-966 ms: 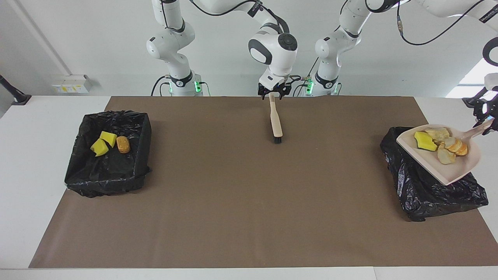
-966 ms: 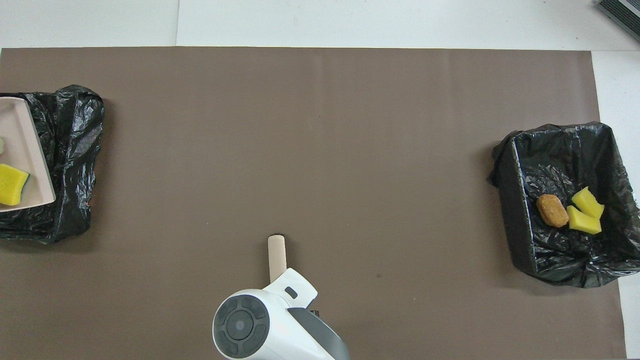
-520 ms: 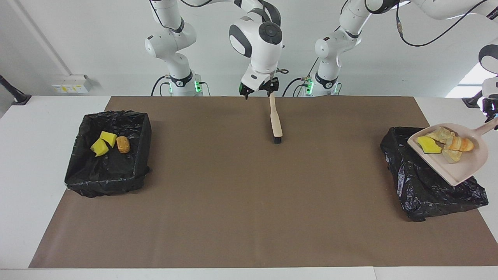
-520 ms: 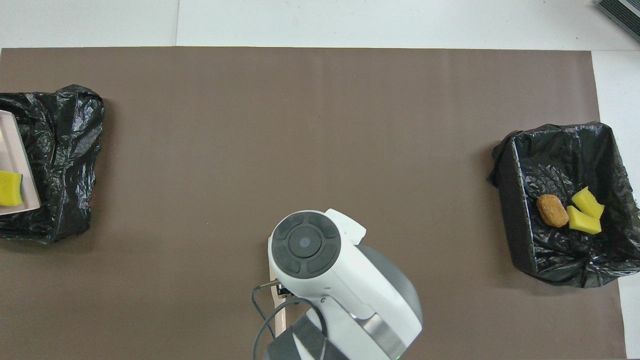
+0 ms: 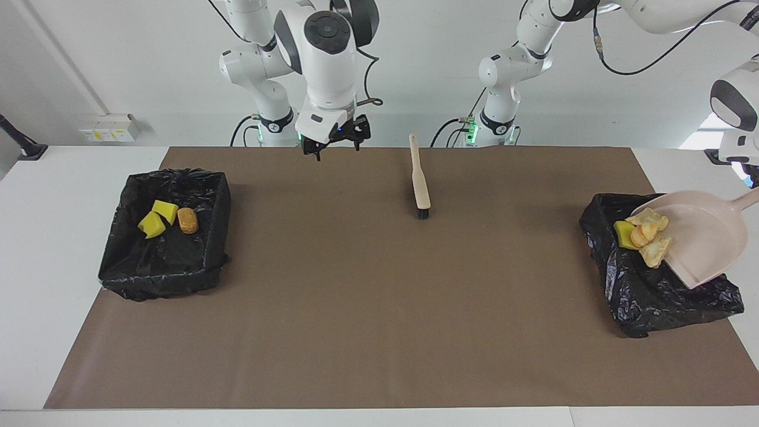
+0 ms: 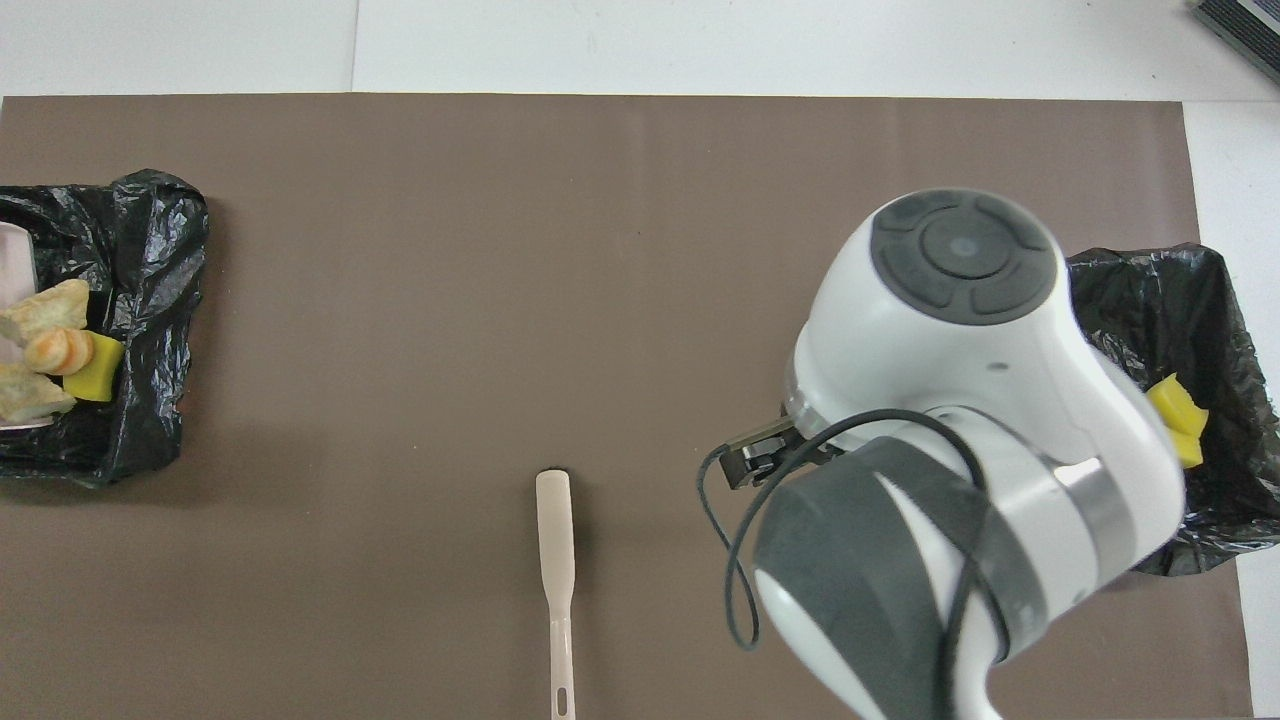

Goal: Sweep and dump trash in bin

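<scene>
The beige dustpan (image 5: 705,237) hangs tilted over the black-lined bin (image 5: 652,290) at the left arm's end of the table. Its handle runs to the frame edge, where my left gripper (image 5: 753,178) is shut on it, mostly out of view. Trash slides off the pan's lip into the bin: a yellow sponge (image 5: 622,234), an orange piece (image 5: 639,235) and tan lumps (image 5: 654,254), all also seen from overhead (image 6: 60,350). My right gripper (image 5: 334,148) is open and holds nothing, up in the air over the mat's edge by the robots. The beige brush (image 5: 420,178) lies loose on the mat.
A second black-lined bin (image 5: 127,261) at the right arm's end holds two yellow wedges (image 5: 157,218) and an orange-brown nugget (image 5: 188,220). The brown mat (image 5: 379,308) covers most of the table. In the overhead view the right arm (image 6: 960,420) hides part of that bin.
My right gripper let go of the brush, rose and swung toward the right arm's end. The left arm tipped the dustpan steeper, and the trash slid down to its lip over the bin.
</scene>
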`<state>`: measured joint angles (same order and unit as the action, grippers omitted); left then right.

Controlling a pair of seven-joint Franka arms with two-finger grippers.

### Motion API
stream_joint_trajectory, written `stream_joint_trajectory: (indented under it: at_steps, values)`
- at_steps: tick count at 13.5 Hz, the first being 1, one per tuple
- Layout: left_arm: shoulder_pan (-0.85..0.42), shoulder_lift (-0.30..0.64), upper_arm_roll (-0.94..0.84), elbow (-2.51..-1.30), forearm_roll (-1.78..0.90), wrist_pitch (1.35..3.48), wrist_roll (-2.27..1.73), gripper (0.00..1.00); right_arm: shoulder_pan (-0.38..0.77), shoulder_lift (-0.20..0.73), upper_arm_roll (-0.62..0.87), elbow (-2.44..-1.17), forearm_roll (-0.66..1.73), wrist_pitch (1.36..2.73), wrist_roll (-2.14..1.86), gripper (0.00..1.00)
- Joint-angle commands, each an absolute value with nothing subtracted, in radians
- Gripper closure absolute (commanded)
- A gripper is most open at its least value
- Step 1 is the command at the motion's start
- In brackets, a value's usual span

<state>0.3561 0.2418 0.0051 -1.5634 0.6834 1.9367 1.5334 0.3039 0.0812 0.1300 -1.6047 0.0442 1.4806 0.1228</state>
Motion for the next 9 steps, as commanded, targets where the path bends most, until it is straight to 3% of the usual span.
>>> stream_joint_trajectory:
  at_steps: [1, 9]
  values:
    - [0.345, 0.245, 0.012, -1.537, 0.771, 1.922, 1.529, 1.00, 0.198, 0.063, 0.143, -1.598, 0.002, 1.462, 0.023, 0.00]
    - [0.353, 0.230, 0.011, -1.437, 0.674, 1.895, 1.571, 1.00, -0.033, 0.060, 0.140, -1.578, -0.090, 1.575, -0.034, 0.00]
